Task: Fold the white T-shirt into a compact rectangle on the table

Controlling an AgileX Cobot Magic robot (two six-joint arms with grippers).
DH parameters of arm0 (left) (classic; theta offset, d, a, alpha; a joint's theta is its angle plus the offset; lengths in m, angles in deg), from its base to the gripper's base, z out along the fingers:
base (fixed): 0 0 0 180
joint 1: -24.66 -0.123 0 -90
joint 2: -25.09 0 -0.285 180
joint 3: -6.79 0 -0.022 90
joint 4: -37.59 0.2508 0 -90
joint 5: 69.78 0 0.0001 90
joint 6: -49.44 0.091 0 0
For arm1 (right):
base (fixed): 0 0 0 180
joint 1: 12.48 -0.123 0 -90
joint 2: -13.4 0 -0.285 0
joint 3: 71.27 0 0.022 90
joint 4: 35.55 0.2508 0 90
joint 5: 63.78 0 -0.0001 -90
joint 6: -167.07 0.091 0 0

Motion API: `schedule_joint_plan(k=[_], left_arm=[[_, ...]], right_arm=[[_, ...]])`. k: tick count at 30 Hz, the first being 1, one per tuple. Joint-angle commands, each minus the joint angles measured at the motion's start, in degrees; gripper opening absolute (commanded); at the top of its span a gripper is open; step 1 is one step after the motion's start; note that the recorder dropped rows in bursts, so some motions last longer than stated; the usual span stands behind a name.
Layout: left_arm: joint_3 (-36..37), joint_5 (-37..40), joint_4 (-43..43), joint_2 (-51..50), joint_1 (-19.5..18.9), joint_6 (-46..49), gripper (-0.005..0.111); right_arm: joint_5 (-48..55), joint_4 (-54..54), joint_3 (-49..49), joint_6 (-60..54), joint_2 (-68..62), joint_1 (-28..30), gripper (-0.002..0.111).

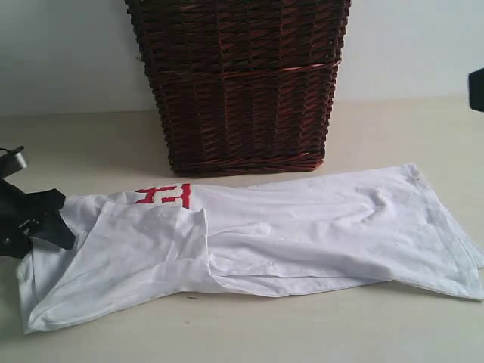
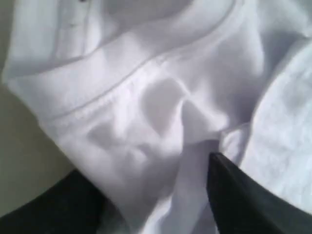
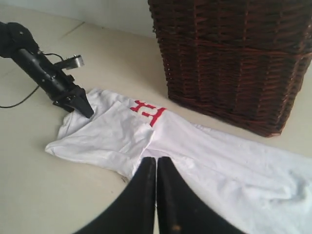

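A: The white T-shirt point(image 1: 302, 227) is laid as a long strip across the desk point(image 1: 227, 333), just in front of the basket point(image 1: 242, 83).

B: Its left end should be pinched through all layers, then carried over flat.

A: The left tool point(image 1: 66, 219) is angled down there, with cloth bunched between its fingers point(image 2: 243, 200); a firm grip cannot be told.

B: The right tool point(image 3: 156, 165) is held above the shirt, its tips pressed together, with nothing in it.

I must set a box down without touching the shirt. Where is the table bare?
Bare: the front strip of table before the white T-shirt, and the patches on both sides of the basket. Crowded: the narrow gap between basket and shirt, and the shirt's end where the left gripper is.
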Motion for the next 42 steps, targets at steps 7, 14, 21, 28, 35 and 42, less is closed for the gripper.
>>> schedule_joint_plan(k=[7,14,21,28,35,42], left_arm=[[-1.9,1.2,2.8,-3.1,3.1,1.1,0.001],[-4.3,1.4,12.2,0.8,3.1,-5.7,0.000],[-8.1,3.5,19.5,7.9,3.1,-13.8,0.000],[-10.0,6.9,12.4,13.6,8.6,-12.4,0.000],[-16.8,2.2,-1.2,15.7,28.3,-12.9,0.000],[-17.2,-26.4,-7.0,7.5,52.0,-12.5,0.000]], right_arm=[[-6.9,-1.5,-10.0,1.6,26.8,0.1,0.001],[-9.8,-1.5,-16.0,4.0,37.9,0.1,0.001],[-9.8,-1.5,-18.1,4.5,39.7,0.1,0.001],[-9.7,-1.5,-18.8,4.5,39.7,0.1,0.001],[-7.7,-1.3,-18.8,4.5,39.7,0.1,0.001],[-4.8,-1.3,-18.8,4.5,39.7,0.1,0.001]])
